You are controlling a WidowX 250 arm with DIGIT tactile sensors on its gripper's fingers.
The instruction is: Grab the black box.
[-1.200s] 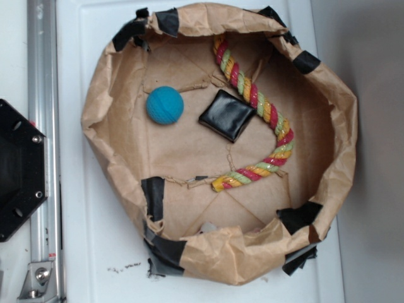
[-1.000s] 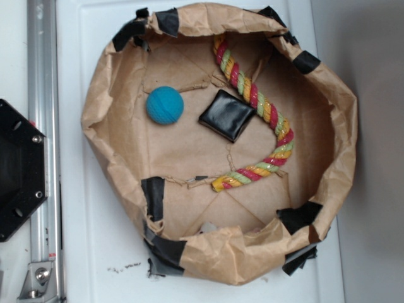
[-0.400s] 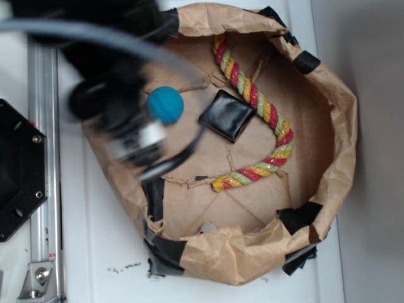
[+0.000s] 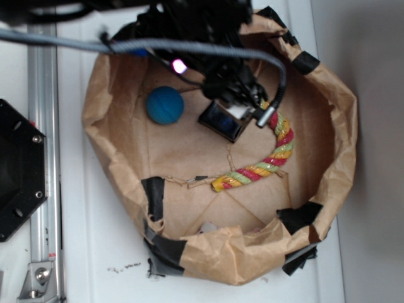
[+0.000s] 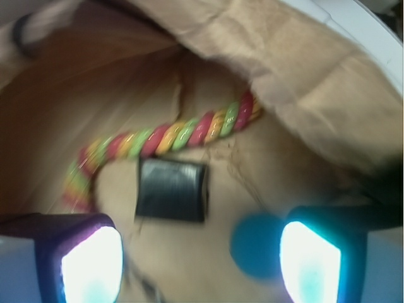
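Observation:
The black box point(image 4: 220, 122) lies flat on the floor of a crumpled brown paper basin point(image 4: 344, 126), and my arm covers its upper part. My gripper point(image 4: 240, 103) hangs just above the box's far edge, reaching in from the top left. In the wrist view the black box point(image 5: 172, 189) sits ahead of my gripper point(image 5: 201, 262), apart from it. The gripper is open, its two glowing fingertips point(image 5: 91, 262) wide apart. A teal ball point(image 4: 165, 105) rests left of the box; in the wrist view the ball point(image 5: 254, 246) is by the right finger.
A red, yellow and green rope point(image 4: 279, 144) curves along the box's right side, and shows as the rope point(image 5: 170, 136) beyond the box in the wrist view. Black tape patches point(image 4: 153, 197) hold the basin's raised walls. A black hexagonal plate point(image 4: 17, 170) and a metal rail point(image 4: 40, 139) stand at the left.
My arm has swung in from the left over the basin and now hangs above the black box, hiding part of it. Box, ball and rope have not moved.

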